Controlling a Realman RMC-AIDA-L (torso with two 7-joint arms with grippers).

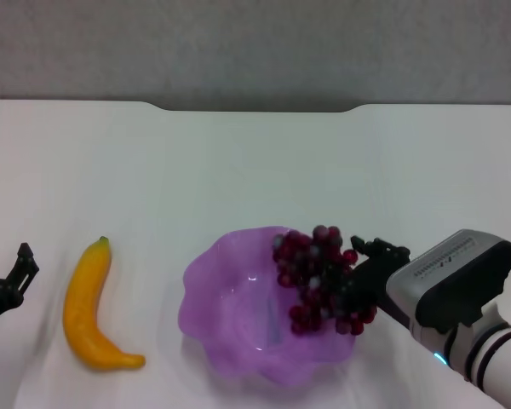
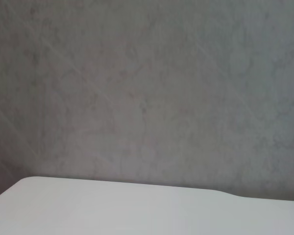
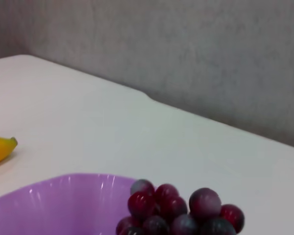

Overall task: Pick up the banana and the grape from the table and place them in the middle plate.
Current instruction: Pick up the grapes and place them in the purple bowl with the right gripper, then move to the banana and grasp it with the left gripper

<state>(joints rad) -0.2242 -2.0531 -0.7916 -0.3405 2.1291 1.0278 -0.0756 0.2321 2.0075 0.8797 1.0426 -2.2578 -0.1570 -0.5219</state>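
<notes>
Roughly halfway, I judge: the grape (image 1: 322, 279) hangs over the right side of the plate (image 1: 230, 315), held in my right gripper (image 1: 358, 285), whose fingers are opening on the bunch; it is being released. The banana (image 1: 89, 307) lies untouched on the table (image 1: 238, 162), near the front edge toward the left corner, well apart from the plate. My left gripper (image 1: 17, 277) waits just beside the banana at the left edge; it stands fully open. Count: one grape bunch, one banana, one plate.
</notes>
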